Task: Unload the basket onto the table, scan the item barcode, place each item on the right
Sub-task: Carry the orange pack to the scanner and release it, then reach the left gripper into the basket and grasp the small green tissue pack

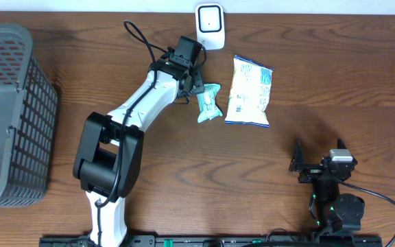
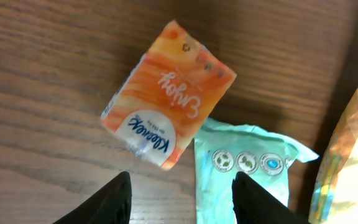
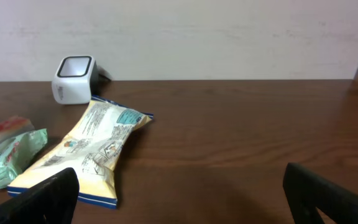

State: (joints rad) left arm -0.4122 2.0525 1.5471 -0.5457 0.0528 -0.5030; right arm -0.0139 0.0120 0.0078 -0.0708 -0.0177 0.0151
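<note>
The left gripper (image 2: 182, 182) is hanging with its two fingers spread apart and nothing is sitting between them. The orange tissue pack (image 2: 166, 93), which I am taking as the item to scan, is lying on the table (image 1: 334, 82) just beyond the fingertips, toward the upper middle of the left wrist frame. Its long axis is running from lower left to upper right, oblique to the line between the fingers, so I am judging that a grasp is asking for a turn of the wrist. Its right long edge is touching the teal packet (image 2: 241, 168). In the overhead view the scanner (image 1: 210, 26) is standing at the top centre, near this gripper, with the yellow snack bag (image 1: 249, 91) to the right of it. The right gripper (image 3: 182, 183) is waiting fully spread at the lower right, well apart, so the left arm is the nearer one. The wood is flat and bare around the pack on its left side.
</note>
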